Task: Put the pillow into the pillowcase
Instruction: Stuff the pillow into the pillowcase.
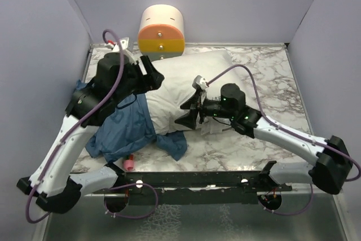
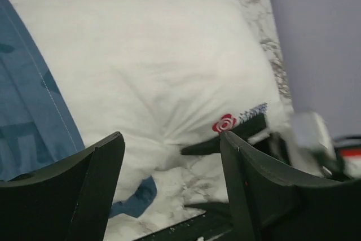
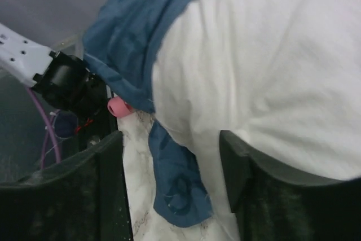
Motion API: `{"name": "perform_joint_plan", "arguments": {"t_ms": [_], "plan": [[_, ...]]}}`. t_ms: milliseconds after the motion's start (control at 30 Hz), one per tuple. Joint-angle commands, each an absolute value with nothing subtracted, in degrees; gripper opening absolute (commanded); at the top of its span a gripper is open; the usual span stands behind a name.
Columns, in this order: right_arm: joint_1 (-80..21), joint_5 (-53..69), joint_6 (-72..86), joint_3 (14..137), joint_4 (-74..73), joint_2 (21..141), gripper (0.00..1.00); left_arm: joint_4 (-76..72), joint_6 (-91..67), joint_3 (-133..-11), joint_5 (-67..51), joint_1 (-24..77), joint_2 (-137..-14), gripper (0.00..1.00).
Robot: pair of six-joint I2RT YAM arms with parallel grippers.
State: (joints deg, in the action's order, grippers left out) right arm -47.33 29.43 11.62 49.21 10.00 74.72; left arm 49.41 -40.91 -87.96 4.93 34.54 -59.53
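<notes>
We were partway through sleeving; the pillow point(image 1: 194, 77) lay mid-table point(image 1: 271, 83), its left end covered by the pillowcase point(image 1: 127, 131), the rest bare; our left gripper point(image 2: 169, 145) and right gripper point(image 3: 169, 139) hung with jaws apart, holding nothing; next, we judged, each must grip the hem and draw it along the pillow.

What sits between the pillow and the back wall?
A cream-and-orange cylinder, at the pillow's far edge; the top view shows it.
</notes>
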Motion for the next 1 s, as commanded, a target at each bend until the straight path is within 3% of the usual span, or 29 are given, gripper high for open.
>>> {"name": "perform_joint_plan", "arguments": {"t_ms": [0, 100, 167, 333, 433, 533, 700, 800, 867, 967], "plan": [[-47.8, 31.1, 9.1, 52.1, 5.2, 65.3, 0.78, 51.8, -31.4, -92.8, 15.4, 30.7, -67.8, 0.75], [-47.3, 24.5, 9.7, 57.1, 1.0, 63.3, 0.95, 51.0, -27.3, -94.3, 8.5, 21.6, -71.9, 0.77], [-44.4, 19.9, 12.1, 61.7, -3.5, 64.7, 1.0, 49.4, -25.8, -94.6, 5.1, 17.2, -73.7, 0.77], [-24.3, 24.1, 24.1, 67.6, -6.8, 70.5, 1.0, 46.2, -25.0, -95.0, 0.5, 10.7, -77.7, 0.78], [-19.7, 20.4, 25.6, 71.6, -9.6, 74.5, 1.0, 43.7, -26.3, -92.6, -5.1, 6.3, -79.5, 0.78], [-13.0, 25.0, 31.2, 72.1, -10.7, 79.7, 1.0, 40.6, -27.9, -90.0, -10.2, 2.9, -80.9, 0.78], [-11.3, 29.1, 31.4, 70.8, -11.9, 86.2, 0.99, 38.5, -29.2, -85.5, -14.9, 2.4, -84.8, 0.78], [-11.3, 31.2, 30.0, 69.6, -12.9, 89.3, 0.96, 36.5, -30.5, -81.7, -17.8, 2.4, -86.1, 0.77], [-11.3, 34.0, 29.4, 67.9, -12.1, 89.7, 0.88, 35.1, -31.5, -79.6, -20.1, 2.5, -86.3, 0.74], [-11.3, 39.0, 29.9, 65.5, -9.3, 87.7, 0.61, 31.3, -34.3, -77.9, -25.6, 3.1, -86.4, 0.48]]}}
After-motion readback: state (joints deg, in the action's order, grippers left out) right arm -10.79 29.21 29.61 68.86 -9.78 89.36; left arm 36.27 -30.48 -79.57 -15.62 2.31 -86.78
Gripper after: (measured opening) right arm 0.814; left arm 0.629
